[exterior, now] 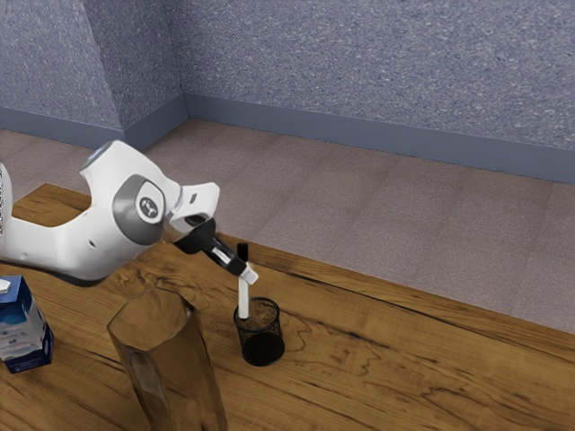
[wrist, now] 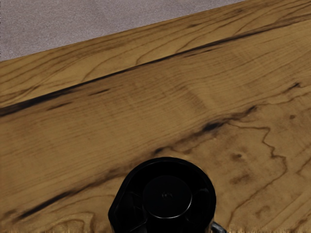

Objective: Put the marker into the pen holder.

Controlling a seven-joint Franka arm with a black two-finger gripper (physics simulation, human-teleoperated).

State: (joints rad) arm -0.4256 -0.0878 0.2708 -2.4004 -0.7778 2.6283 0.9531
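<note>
Item, one white dry-erase marker with black cap: upright, its long axis near vertical and roughly in line with the axis of the holder, cap end up, writing end down. Pincer: fingers clamped on the marker just below the cap, most of the white barrel hanging beneath; the pincer leans while the marker does not. Single Franka arm, no second to choose. Item, one black wire-mesh pen holder: upright on the wood-grain worktop, toward the long edge that borders the floor. Relation: holder below the pincer, its middle slightly to the exterior view's right of the marker; the barrel's lower end overlaps the rim on the exterior view's left side. Whether that end is inside the mouth or just over it cannot be told. Judged next: a slight centring, a straight lowering, then release; risk, the end catching on the rim. Contents of the holder otherwise not legible. Item, one faceted, amber-looking transparent vase: upright, wood grain seen through it, contents uncertain. Item, one blue-and-white drink carton: upright, nearer the arm's base, contents hidden.
</note>
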